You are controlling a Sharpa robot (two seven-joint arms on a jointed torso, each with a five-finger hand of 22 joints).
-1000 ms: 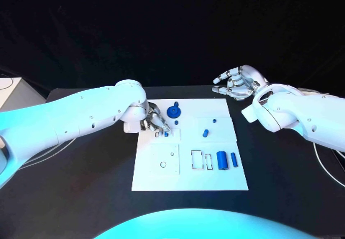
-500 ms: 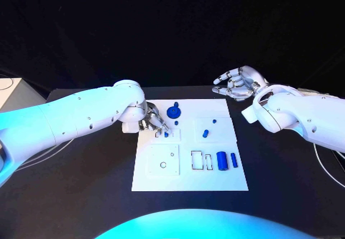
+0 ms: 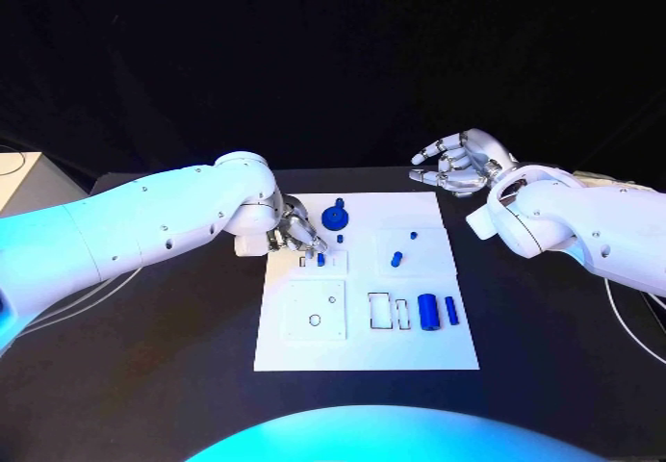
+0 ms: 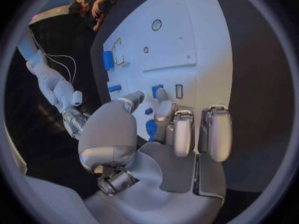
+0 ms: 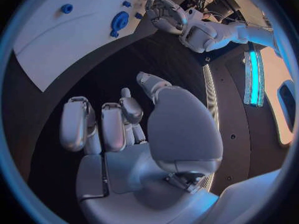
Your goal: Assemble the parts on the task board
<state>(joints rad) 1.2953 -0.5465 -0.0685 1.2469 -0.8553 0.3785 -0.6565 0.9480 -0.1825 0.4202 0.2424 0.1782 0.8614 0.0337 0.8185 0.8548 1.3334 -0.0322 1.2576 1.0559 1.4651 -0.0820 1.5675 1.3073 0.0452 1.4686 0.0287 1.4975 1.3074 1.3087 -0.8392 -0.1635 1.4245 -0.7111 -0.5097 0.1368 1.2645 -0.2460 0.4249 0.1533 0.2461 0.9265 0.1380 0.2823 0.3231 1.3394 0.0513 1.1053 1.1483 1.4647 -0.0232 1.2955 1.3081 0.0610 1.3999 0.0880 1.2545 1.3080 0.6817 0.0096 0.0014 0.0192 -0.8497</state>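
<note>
- Left robot hand (image 3: 298, 234) down at the far-left part of the task board (image 3: 368, 342), fingertips bunched over a small blue part (image 3: 320, 259) by a slot; the left wrist view shows the part (image 4: 156, 90) right at the tips of the fingers (image 4: 163, 115). Whether it is pinched or merely touched I cannot tell.
- Judged: part is being seated in its recess, hence the low, close fingers.
- Right robot hand (image 3: 458, 160) raised past the board's far right corner, above the worktop (image 3: 555, 366), fingers loosely curled apart, holding nothing; seems parked clear of the work.
- On the board: blue disc-shaped part (image 3: 338, 216) far end, short blue peg (image 3: 397, 258) mid-right, two blue cylinders (image 3: 436, 310) near-right beside empty outlined slots.
</note>
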